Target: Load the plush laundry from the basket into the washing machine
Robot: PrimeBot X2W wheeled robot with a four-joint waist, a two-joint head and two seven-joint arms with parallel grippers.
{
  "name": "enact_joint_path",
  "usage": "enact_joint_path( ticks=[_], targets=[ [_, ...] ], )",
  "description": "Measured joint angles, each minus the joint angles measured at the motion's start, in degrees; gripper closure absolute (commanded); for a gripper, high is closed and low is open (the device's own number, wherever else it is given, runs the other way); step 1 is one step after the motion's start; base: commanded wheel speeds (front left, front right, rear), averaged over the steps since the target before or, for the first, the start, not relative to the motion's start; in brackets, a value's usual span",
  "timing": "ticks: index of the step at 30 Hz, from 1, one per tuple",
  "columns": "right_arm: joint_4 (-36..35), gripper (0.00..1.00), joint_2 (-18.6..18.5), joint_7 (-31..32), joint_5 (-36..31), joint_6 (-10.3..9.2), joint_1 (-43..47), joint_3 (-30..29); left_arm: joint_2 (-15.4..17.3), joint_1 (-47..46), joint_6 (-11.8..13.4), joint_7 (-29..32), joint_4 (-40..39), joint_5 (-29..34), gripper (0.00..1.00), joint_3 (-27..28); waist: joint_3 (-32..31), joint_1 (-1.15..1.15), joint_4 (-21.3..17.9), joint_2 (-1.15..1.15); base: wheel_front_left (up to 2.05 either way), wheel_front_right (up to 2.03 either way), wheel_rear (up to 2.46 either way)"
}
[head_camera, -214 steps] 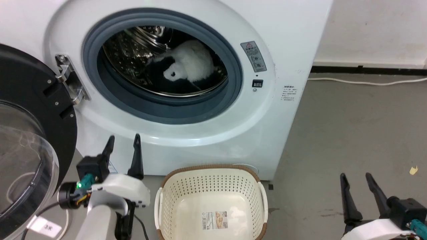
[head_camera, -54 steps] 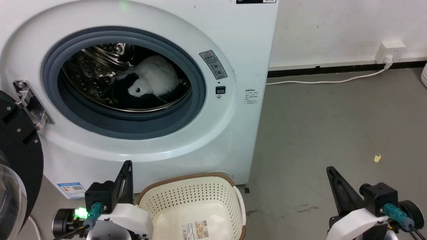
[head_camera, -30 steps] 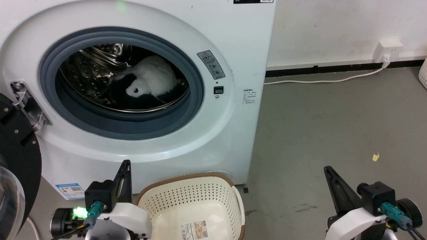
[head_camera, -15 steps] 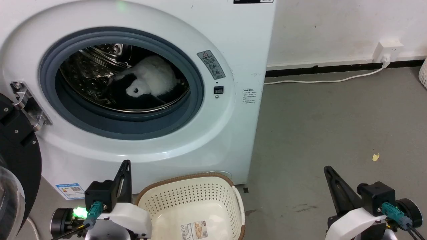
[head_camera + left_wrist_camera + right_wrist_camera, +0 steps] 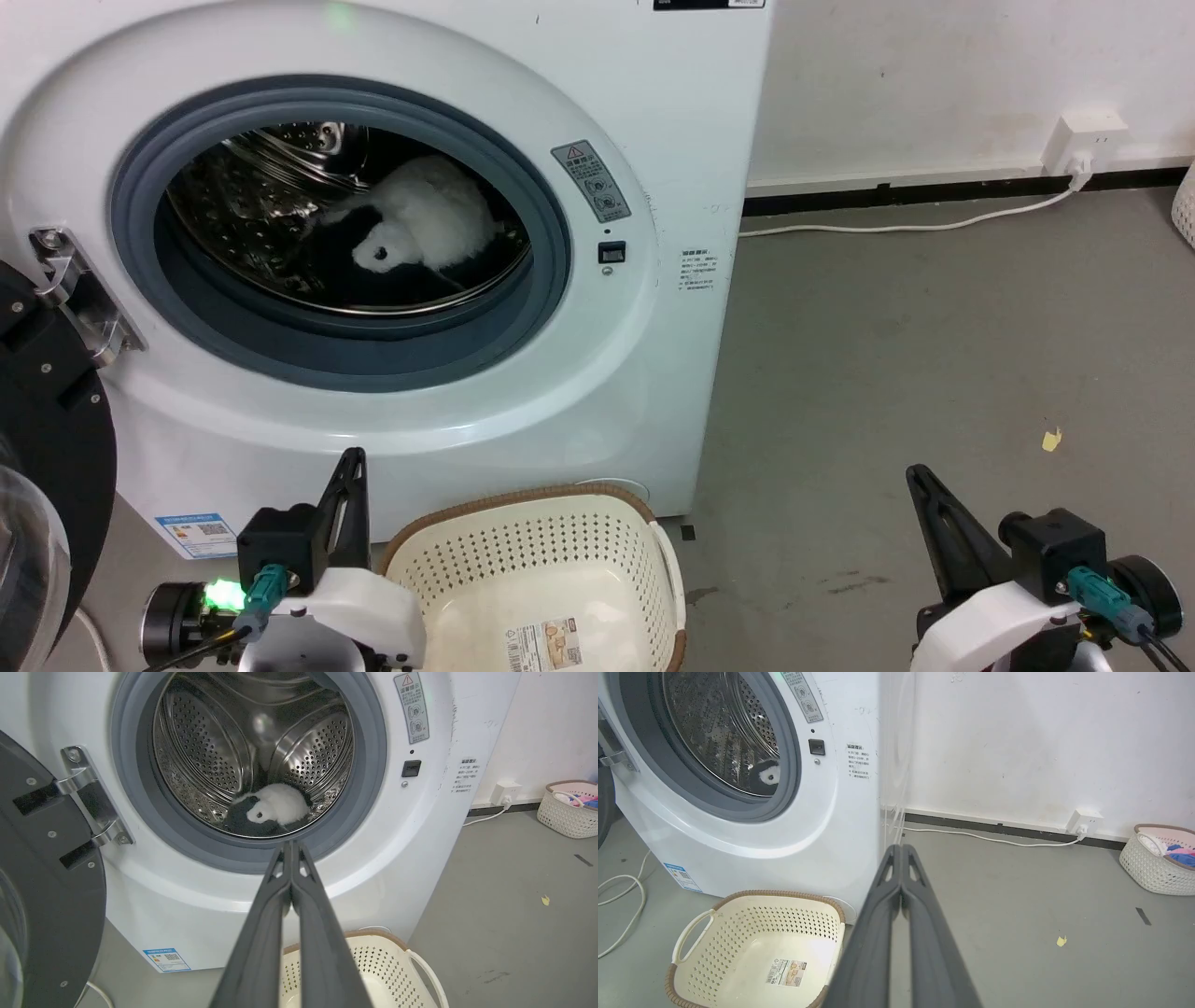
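Two hands sit low in our head view: our left hand [image 5: 353,459] just left of the basket [image 5: 523,497], our right hand [image 5: 920,478] well apart from it over bare floor [image 5: 934,327], each showing as a single dark blade. The basket stands on the floor close against the foot of the washing machine [image 5: 653,373], a label sticker [image 5: 544,644] on its bottom. The plush laundry [image 5: 429,219] lies inside the steel drum [image 5: 252,205], behind the grey porthole [image 5: 551,280], with the door [image 5: 56,448] swung out to the left. From our left wrist we see that hand's fingers [image 5: 264,933] pressed together right to the tips, which line up with the porthole's lower lip. The plush laundry rests at the bottom of the drum. From our right wrist, that hand's fingers [image 5: 878,942] are likewise pressed together, tips lined up with the machine's front right corner. A second basket [image 5: 1153,872] of coloured clothes sits where floor meets wall [image 5: 1017,742], near a wall socket [image 5: 1084,820] and its white cable [image 5: 985,836].
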Motion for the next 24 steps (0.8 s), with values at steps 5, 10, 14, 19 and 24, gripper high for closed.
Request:
enact_joint_path(
  ticks=[5,10,14,19,24],
  targets=[
    [0.00,1.00,0.00,0.00,0.00,0.00,0.00,0.00,0.00,0.00,0.00,0.00,0.00,0.00,1.00,0.00,0.00,0.00,0.00,0.00,0.00,0.00,0.00],
    [-0.01,1.00,0.00,0.00,0.00,0.00,0.00,-0.01,0.00,0.01,0.00,0.00,0.00,0.00,1.00,0.00,0.00,0.00,0.00,0.00,0.00,0.00,0.00],
    [-0.01,1.00,0.00,0.00,0.00,0.00,0.00,-0.01,0.00,0.01,0.00,0.00,0.00,0.00,1.00,0.00,0.00,0.00,0.00,0.00,0.00,0.00,0.00],
    [-0.01,1.00,0.00,0.00,0.00,0.00,0.00,-0.01,0.00,0.01,0.00,0.00,0.00,0.00,1.00,0.00,0.00,0.00,0.00,0.00,0.00,0.00,0.00],
    [-0.01,1.00,0.00,0.00,0.00,0.00,0.00,-0.01,0.00,0.01,0.00,0.00,0.00,0.00,1.00,0.00,0.00,0.00,0.00,0.00,0.00,0.00,0.00]
  ],
)
